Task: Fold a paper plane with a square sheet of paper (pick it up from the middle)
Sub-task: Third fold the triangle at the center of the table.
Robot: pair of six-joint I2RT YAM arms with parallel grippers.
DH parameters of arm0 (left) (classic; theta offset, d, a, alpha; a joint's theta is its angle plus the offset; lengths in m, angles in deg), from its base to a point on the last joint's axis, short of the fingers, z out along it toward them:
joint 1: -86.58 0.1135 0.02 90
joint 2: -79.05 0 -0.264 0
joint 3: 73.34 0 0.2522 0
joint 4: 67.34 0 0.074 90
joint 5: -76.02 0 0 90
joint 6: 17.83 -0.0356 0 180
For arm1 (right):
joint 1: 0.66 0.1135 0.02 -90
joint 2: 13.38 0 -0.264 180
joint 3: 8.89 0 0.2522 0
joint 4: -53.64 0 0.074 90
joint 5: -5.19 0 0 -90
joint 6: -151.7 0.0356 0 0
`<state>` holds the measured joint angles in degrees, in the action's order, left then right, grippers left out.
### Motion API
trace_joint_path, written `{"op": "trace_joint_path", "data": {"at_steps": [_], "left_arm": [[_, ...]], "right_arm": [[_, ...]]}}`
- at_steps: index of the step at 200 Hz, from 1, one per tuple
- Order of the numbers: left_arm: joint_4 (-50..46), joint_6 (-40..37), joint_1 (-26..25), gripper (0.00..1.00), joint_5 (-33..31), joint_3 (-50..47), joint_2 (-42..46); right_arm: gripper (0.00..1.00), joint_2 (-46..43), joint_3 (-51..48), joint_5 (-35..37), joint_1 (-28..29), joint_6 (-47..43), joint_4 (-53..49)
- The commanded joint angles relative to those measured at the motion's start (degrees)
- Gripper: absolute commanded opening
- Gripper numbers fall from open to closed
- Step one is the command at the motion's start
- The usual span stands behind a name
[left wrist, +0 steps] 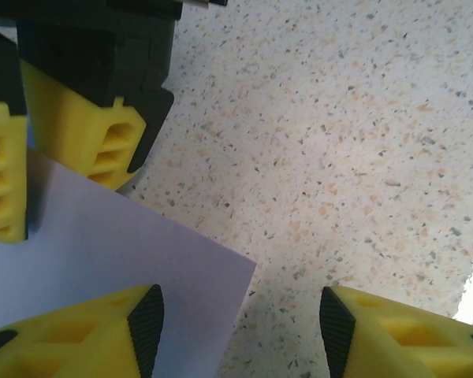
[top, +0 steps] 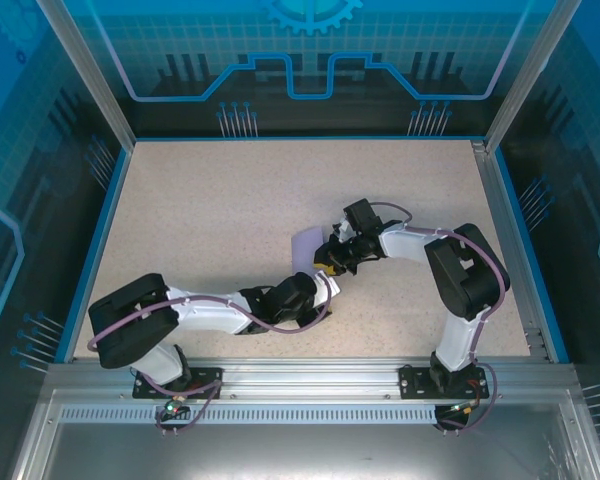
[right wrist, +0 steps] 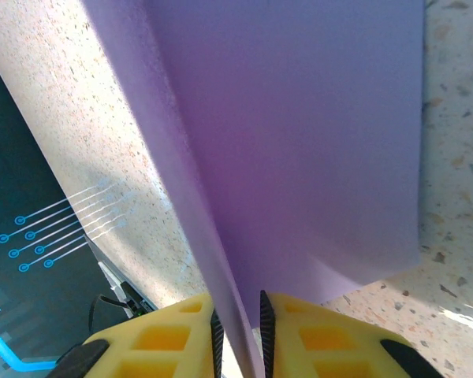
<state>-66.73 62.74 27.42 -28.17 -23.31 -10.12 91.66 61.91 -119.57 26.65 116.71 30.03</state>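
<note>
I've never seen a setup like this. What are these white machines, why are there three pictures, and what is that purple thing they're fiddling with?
The white machines are two robot arms bolted at the near edge of a speckled table. The overhead picture looks down on both from above and behind. The other two come from small cameras on each arm's wrist, so you see each arm's own yellow fingers up close.

The purple thing is a sheet of paper, which the arms are meant to fold into a plane. The right end effector is shut on a raised fold or edge of it; its fingers pinch the paper between them. The left end effector hangs open just above the table, one finger over the paper's corner, holding nothing. In its picture, the yellow fingers at upper left appear to be the other arm's.
</note>
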Motion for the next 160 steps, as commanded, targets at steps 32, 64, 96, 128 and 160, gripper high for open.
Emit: {"op": "trace_joint_path", "data": {"at_steps": [32,64,96,128,160], "left_arm": [[-3.32,-1.31,-0.53,0.61,3.03,-0.02,1.87],[-2.09,-2.37,-1.14,0.61,1.48,-1.19,-0.07],[1.64,-3.3,-1.23,0.62,-1.5,-1.08,-1.31],[4.14,-4.05,-1.21,0.58,-5.41,-0.41,-2.86],[5.41,-3.69,-1.23,0.47,-8.89,-0.51,-1.96]], "right_arm": [[0.2,0.1,1.15,-0.65,-0.77,-0.22,-0.88],[0.2,0.26,1.37,-0.73,-0.77,0.06,-0.71],[0.2,0.42,0.9,-0.39,-0.68,0.14,-0.55],[0.2,0.52,0.54,-0.49,-0.64,0.3,-0.21],[0.2,0.28,0.41,0.22,-0.68,-0.16,-1.01]]}}
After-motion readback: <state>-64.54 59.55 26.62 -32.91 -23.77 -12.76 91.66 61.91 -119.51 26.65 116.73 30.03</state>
